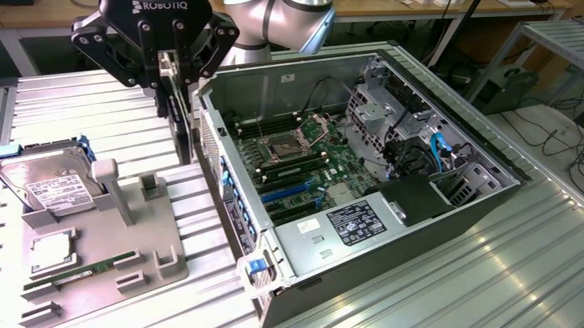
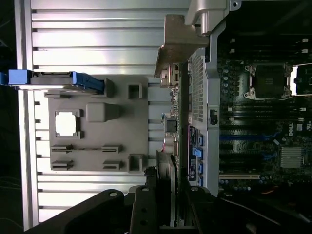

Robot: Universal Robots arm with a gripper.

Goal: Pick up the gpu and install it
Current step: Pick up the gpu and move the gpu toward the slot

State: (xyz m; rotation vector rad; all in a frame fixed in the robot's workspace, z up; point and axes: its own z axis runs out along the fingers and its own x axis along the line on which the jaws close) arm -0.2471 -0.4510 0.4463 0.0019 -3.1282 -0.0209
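Gripping gpu (image 1: 185, 133) in closed gripper (image 1: 171, 83), card vertical, edge down, presumably for a straight push into the slot. Hanging just outside open PC case (image 1: 273, 89), 9 o'clock of motherboard (image 1: 301, 164) in exterior view; parts fixture (image 1: 109, 273) at 7 o'clock.

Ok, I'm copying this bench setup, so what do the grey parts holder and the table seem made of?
The grey parts holder looks like matte plastic, perhaps printed: dull, even grey, no glare, blocky slots. The table looks like bare aluminium: silvery ribbed profiles with bright reflections. Looks alone leave both open.
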